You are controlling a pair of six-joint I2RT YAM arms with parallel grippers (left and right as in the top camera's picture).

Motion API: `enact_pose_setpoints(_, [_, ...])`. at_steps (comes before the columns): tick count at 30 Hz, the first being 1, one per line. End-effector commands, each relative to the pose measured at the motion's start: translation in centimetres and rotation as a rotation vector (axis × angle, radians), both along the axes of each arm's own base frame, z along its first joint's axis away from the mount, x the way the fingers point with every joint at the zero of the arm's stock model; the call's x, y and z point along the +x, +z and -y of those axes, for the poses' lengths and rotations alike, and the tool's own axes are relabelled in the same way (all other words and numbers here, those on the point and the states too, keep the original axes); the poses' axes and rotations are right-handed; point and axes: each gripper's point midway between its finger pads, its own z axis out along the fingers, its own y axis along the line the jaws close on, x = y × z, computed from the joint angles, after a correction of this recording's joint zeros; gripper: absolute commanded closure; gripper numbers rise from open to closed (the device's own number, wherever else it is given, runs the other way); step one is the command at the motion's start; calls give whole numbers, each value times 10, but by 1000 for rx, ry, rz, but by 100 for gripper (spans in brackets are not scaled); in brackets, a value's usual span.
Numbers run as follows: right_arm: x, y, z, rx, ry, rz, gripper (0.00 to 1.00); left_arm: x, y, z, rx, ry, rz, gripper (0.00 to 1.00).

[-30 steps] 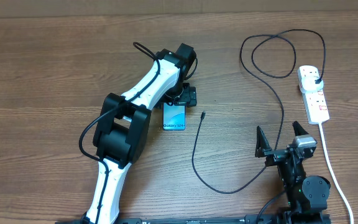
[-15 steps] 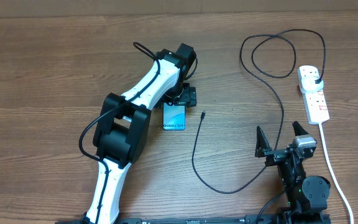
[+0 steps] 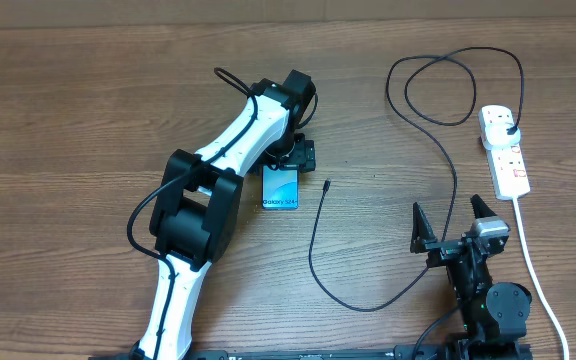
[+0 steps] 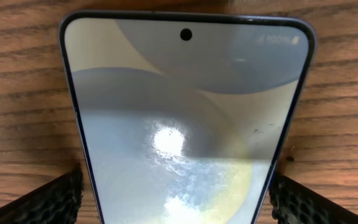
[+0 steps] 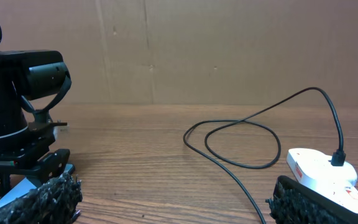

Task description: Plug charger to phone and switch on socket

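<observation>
Over the last second nothing is visibly shifting in the overhead view: both arms, the phone [image 3: 280, 188] and the cable [image 3: 313, 250] are sitting exactly where they were.

The left end effector [image 3: 288, 162] is hovering over the phone's 12 o'clock end, released and spread wide. In its wrist view the textured fingertips [image 4: 45, 199] are flanking the phone's long edges, just beside them (whether they are touching yet is too close to call). The phone is lying flat and lit near the middle of the worktop [image 3: 68, 120].

The cable's connector tip [image 3: 326, 184] is resting at the phone's 3 o'clock, near it but apart. The plug [image 3: 508, 126] at the other end is already sitting in the power strip [image 3: 504, 152], out at the worktop's 3 o'clock edge. The right end effector [image 3: 451, 222] is waiting at 5 o'clock, released and empty, well apart from the cable.

This stillness probably means the left arm is settling in to steady the phone. Joining tip to phone is not yet begun, and the strip's switches are too small to read.
</observation>
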Motion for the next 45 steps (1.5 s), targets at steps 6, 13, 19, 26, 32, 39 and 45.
enact_pose_setpoints(6, [0, -3, -1, -5, 7, 0, 0, -5, -11, -3, 11, -11, -33, 1])
enact_pose_setpoints(13, [0, -3, -1, -5, 7, 0, 0, -6, -11, -4, 13, -11, -37, 3])
enact_pose_setpoints(19, [0, -3, -1, -5, 7, 0, 0, -6, -11, -4, 13, -11, -37, 6])
enact_pose_setpoints(26, [0, -3, -1, -5, 7, 0, 0, -6, -11, -4, 13, -11, -36, 8])
enact_pose_setpoints(32, [0, -3, -1, -5, 7, 0, 0, -6, -11, -4, 13, -11, -37, 13])
enact_pose_setpoints(39, [0, -3, -1, -5, 7, 0, 0, -6, -11, -4, 13, -11, -36, 14])
enact_pose_setpoints(45, [0, -3, -1, -5, 7, 0, 0, -6, -11, -4, 13, -11, -36, 18])
